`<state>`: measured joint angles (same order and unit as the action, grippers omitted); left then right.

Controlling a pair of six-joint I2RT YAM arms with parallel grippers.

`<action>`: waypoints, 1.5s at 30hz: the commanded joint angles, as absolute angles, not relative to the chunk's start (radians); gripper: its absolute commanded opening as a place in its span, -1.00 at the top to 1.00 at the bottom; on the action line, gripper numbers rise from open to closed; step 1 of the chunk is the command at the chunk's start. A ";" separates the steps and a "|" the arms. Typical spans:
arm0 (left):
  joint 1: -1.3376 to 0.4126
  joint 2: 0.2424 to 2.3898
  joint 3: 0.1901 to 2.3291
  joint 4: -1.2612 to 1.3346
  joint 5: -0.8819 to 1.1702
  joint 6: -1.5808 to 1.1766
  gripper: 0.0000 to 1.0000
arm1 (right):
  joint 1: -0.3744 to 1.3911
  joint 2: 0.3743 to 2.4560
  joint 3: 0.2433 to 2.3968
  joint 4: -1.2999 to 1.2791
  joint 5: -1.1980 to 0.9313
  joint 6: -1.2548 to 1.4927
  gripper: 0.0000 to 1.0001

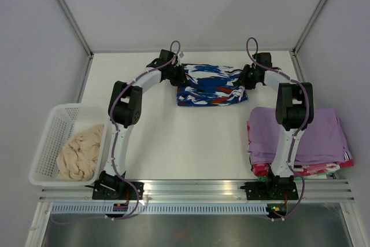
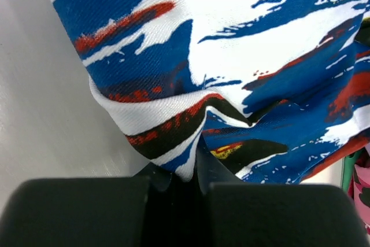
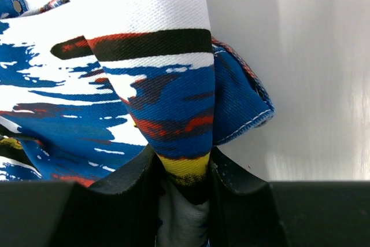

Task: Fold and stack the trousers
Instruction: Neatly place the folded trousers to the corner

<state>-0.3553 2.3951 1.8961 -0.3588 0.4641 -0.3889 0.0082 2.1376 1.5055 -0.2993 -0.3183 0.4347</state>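
The trousers (image 1: 209, 85), in a blue, white and black print with red and yellow flecks, lie folded at the back middle of the table. My left gripper (image 1: 178, 74) is shut on their left edge; in the left wrist view a pinched fold of the cloth (image 2: 186, 166) sits between the fingers. My right gripper (image 1: 245, 77) is shut on their right edge; in the right wrist view a bunched fold (image 3: 179, 160) is clamped between the fingers. The held top layer is lifted a little off the lower layer.
A stack of folded garments, lilac on top with red and pink patterned ones below, lies at the front right by the right arm. A white basket (image 1: 52, 143) at the left holds a cream fluffy bundle (image 1: 81, 153). Walls close off the table at the back and sides.
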 commanded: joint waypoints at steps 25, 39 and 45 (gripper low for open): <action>-0.623 1.862 1.703 -0.397 0.451 -0.509 0.95 | -0.153 1.459 1.678 -1.158 0.882 0.375 1.00; -0.695 1.775 1.467 -0.292 0.138 -0.627 0.95 | -0.287 1.354 1.280 -0.711 -0.142 0.205 0.48; -0.516 1.723 1.303 -0.253 0.126 -0.526 0.95 | -0.120 1.397 1.181 -0.545 -0.253 0.242 -0.39</action>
<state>-0.6003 1.7817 1.3441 -0.3191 0.2066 -0.5781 -0.2077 1.3979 1.1961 -0.6930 -0.0776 0.2264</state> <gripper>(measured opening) 0.094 0.630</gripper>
